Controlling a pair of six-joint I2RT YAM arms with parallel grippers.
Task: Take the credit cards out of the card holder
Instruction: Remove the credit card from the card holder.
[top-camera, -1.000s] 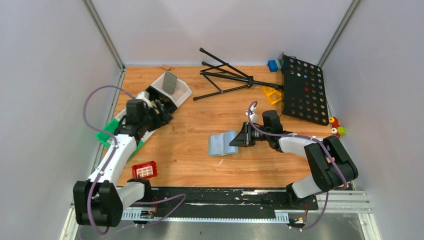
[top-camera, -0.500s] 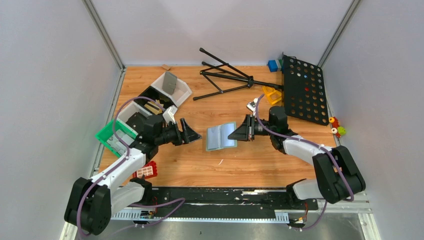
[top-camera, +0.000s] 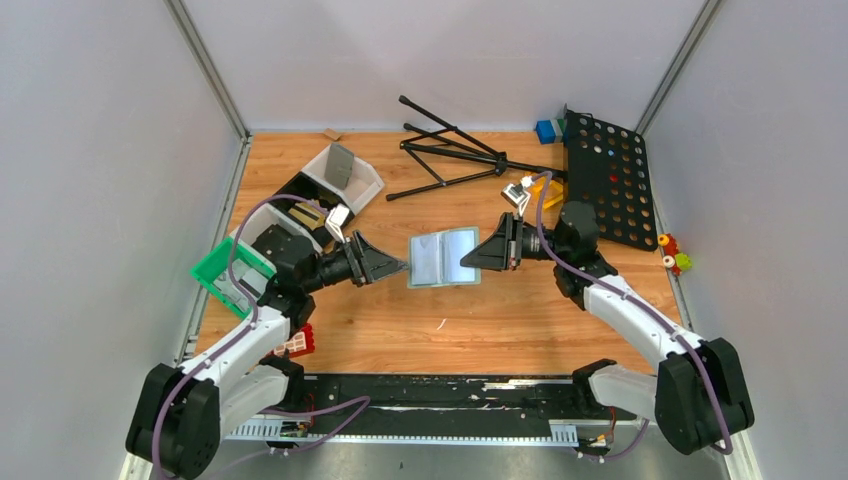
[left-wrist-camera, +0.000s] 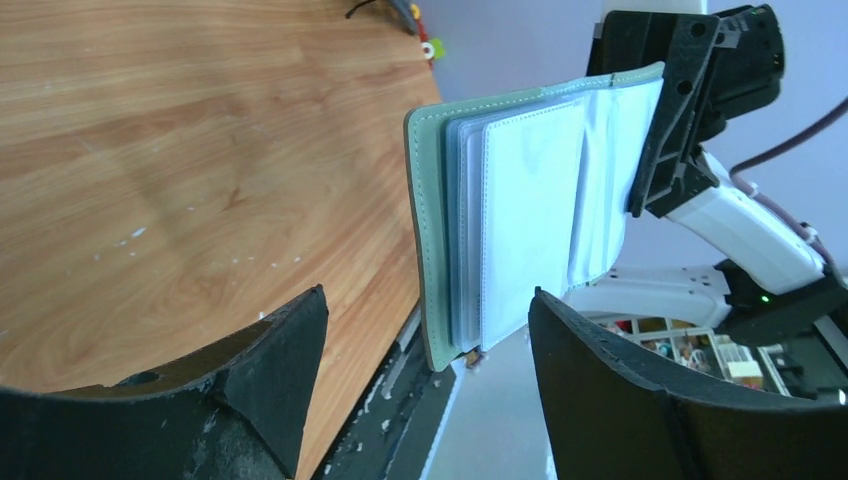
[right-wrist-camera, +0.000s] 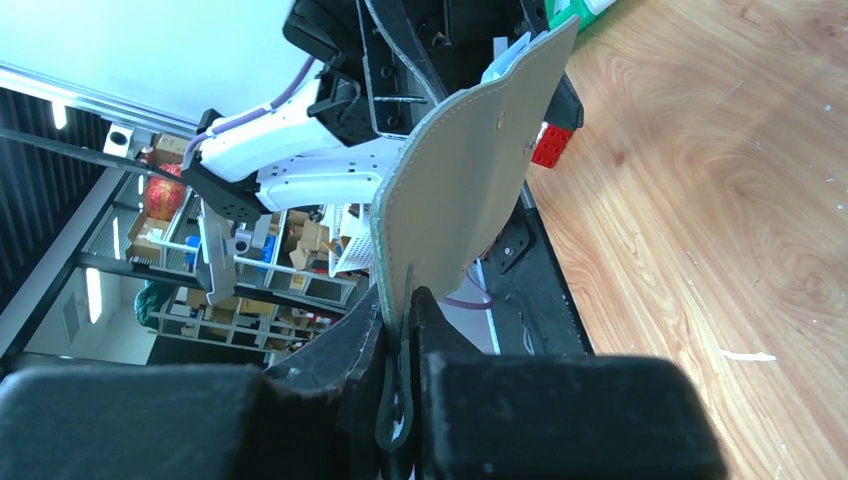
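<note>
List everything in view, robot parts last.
card holder: one, grey-blue, open, held above table centre
folding stand: one, black, back centre
pegboard: one, black, back right
blue block: one, blue, by pegboard's far left corner
bin: one, white, back left
slab: one, grey, standing in bin
tray: one, green, left edge
red block: one, red and white, near left by left arm
left gripper: one, black, open, facing card holder's left edge
right gripper: one, black, shut on card holder's right edge

Card holder in right gripper
</note>
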